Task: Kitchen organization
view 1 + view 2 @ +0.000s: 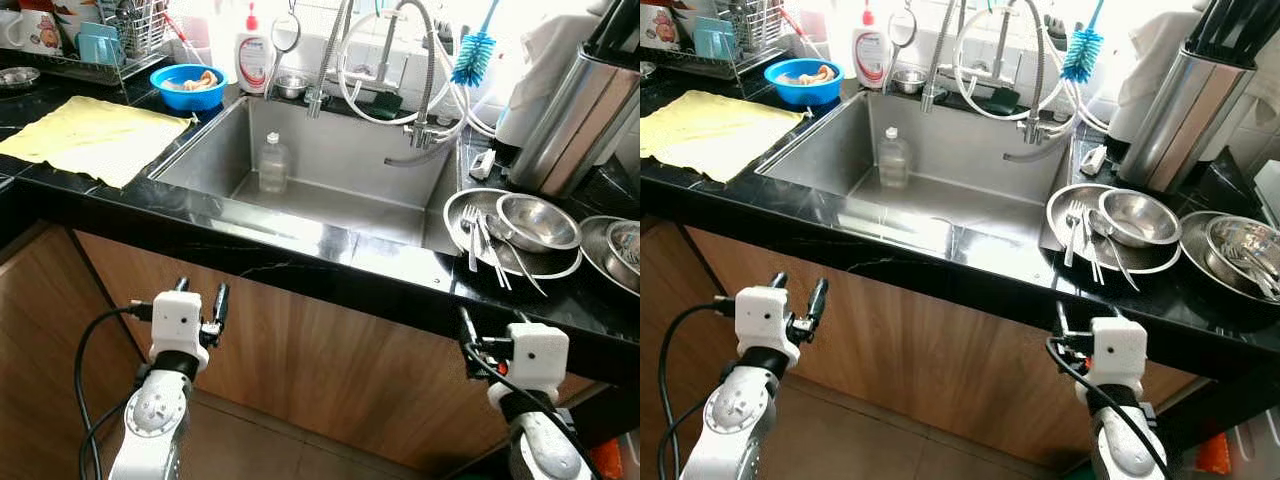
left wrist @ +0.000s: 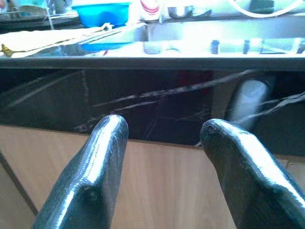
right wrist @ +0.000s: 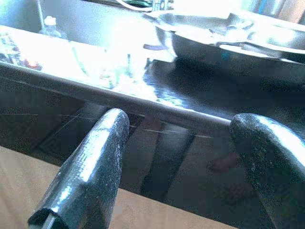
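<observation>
Both tools hang low before the cabinet front, below the tabletop's front edge: the left tool (image 1: 200,298) and the right tool (image 3: 186,157) each have their fingers spread with nothing between them, presumably held ready while the robot faces the work.

Above them the sink (image 1: 330,160) is cut into the black tabletop (image 1: 300,262). A clear bottle (image 1: 272,163) stands upright on the sink floor near the back wall, probably left there to be rinsed. By the right front corner of the sink lies a plate (image 1: 455,208) carrying a steel bowl (image 1: 538,222) and forks (image 1: 472,235) (stacked as unwashed dishes would be). At the left, a yellow cloth (image 1: 95,135) is spread flat at the tabletop's front edge; a blue bowl (image 1: 187,86) sits at the sink's back left corner. Nothing is gripped, so tidying seems yet to begin.
</observation>
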You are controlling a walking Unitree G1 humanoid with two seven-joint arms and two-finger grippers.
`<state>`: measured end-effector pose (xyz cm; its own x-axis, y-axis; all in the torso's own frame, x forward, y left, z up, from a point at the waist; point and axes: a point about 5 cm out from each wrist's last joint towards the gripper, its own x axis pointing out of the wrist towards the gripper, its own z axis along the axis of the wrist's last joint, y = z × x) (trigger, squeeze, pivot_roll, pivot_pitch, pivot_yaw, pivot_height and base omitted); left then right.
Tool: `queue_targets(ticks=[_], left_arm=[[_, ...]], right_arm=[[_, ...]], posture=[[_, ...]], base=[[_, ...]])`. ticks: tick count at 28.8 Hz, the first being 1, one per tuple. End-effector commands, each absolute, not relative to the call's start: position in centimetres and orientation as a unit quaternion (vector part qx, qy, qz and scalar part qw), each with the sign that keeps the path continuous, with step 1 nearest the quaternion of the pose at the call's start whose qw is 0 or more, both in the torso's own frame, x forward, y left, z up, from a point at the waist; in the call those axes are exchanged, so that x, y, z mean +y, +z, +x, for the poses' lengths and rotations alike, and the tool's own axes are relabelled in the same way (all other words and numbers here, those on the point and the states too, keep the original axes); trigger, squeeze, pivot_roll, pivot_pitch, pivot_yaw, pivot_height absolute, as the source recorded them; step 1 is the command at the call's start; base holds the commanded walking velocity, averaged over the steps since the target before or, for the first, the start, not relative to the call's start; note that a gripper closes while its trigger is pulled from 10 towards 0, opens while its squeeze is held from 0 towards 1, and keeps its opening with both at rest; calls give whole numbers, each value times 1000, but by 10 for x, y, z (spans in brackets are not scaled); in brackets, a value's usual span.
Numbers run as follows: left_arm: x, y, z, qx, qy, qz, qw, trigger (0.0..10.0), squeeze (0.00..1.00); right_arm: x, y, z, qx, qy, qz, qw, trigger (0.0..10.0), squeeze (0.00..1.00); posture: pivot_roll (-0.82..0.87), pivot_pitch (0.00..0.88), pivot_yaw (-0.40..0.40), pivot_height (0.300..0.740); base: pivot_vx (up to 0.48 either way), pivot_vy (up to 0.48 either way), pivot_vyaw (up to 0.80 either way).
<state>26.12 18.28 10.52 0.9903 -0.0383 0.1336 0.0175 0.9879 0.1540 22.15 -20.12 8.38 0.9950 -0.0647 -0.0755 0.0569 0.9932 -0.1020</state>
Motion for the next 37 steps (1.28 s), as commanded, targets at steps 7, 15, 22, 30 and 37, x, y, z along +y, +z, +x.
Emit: queue_targets(ticks=[7,15,22,30,37], left_arm=[[183,101,264,-58,-23,83,995,10000,0],[186,101,266,-57,-31,91,994,10000,0],[182,100,265,-58,-36,91,993,10000,0],[182,104,272,-61,-40,95,993,10000,0],[187,111,281,-71,-37,105,991,10000,0]], right_arm=[[-209,91,224,12,-58,-51,997,9765,0],[-206,97,228,-1,-61,-43,997,10000,0],[-206,100,233,-12,-63,-50,997,3765,0],[-209,106,241,-17,-68,-52,996,10000,0],[-212,114,249,-30,-73,-54,995,10000,0]], posture=[[27,0,-70,740],[25,0,-64,740],[24,0,-65,740],[8,0,-71,740],[-1,0,-72,740]], base=[[0,0,0],[0,0,0],[0,0,0],[0,0,0],[0,0,0]])
